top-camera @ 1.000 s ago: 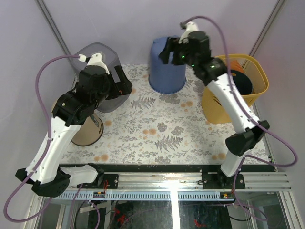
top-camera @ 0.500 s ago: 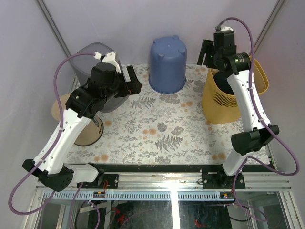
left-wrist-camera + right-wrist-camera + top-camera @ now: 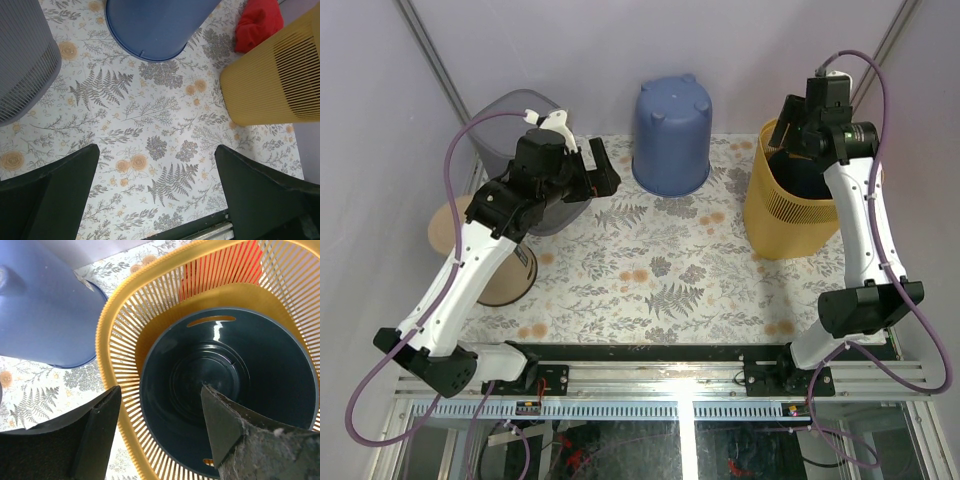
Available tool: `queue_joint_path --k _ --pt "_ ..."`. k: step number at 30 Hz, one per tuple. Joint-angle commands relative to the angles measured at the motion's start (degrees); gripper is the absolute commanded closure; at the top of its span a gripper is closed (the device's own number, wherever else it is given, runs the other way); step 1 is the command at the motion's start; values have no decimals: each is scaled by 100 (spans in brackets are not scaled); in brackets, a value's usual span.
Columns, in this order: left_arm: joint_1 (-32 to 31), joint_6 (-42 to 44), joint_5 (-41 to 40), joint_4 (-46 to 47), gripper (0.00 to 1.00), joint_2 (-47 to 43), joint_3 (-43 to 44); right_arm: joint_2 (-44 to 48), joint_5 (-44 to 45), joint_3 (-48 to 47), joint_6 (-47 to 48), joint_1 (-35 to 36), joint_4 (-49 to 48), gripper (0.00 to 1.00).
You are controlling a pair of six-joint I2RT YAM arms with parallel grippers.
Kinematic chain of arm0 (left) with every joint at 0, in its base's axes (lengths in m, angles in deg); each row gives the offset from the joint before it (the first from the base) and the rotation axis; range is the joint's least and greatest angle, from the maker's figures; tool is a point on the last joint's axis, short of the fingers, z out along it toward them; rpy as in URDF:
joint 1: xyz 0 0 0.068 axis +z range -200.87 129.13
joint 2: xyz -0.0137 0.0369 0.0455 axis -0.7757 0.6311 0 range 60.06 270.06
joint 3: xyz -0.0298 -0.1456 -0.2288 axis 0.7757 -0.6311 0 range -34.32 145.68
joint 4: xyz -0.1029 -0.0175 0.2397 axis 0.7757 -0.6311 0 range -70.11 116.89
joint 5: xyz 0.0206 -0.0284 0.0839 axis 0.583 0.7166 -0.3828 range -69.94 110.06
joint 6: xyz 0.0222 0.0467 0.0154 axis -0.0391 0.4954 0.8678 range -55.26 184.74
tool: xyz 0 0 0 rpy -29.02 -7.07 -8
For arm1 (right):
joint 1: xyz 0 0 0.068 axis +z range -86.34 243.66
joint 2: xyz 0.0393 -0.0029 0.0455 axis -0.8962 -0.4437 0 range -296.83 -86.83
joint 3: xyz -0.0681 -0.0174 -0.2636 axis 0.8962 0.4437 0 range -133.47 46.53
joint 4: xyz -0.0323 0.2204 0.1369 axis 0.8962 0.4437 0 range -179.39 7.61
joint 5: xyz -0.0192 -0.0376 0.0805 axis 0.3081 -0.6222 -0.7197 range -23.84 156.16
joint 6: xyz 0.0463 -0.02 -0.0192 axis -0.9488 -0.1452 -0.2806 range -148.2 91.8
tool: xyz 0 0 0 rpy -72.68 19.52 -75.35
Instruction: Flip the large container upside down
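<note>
The large blue container (image 3: 672, 135) stands upside down at the back middle of the table, its base with small feet facing up. It also shows in the left wrist view (image 3: 155, 25) and the right wrist view (image 3: 40, 305). My left gripper (image 3: 592, 168) is open and empty, in the air to the left of the container; in its own view (image 3: 156, 150) only the floral cloth lies between the fingers. My right gripper (image 3: 793, 125) is open and empty above the yellow basket, to the right of the container, as its own view (image 3: 160, 388) shows.
A yellow slatted basket (image 3: 765, 215) at the right holds a dark round bin (image 3: 225, 390). A grey basket (image 3: 520, 110) stands at the back left, a tan container (image 3: 510, 275) lies at the left edge. A red cloth (image 3: 257, 22) lies behind the yellow basket.
My right gripper has swung right from the blue container to above the yellow basket. My left gripper has shifted slightly to the right. The blue container has not moved.
</note>
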Motion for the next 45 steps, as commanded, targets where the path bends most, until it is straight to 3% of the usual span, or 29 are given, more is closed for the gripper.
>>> queue_joint_path --k 1,20,29,32,35,38,45 --pt "80 111 264 397 0 45 -42 -26 -266 190 20 -156 -77 29" --pt "365 147 373 261 0 17 46 -1247 -785 -93 -33 -242 -240 34" --pt "538 139 501 310 0 8 -66 -1436 -679 -18 -74 -257 -298 62" --pt "594 138 547 318 0 9 -85 -1425 -650 38 -81 -264 -351 66" --pt "630 130 585 324 0 40 -84 -1466 -601 15 -86 -282 -312 87" --pt "654 109 653 331 0 53 -74 -1447 -516 -25 -76 -286 -271 98" --pt "686 45 776 386 0 64 -136 -1188 -316 -302 -18 -286 -105 100"
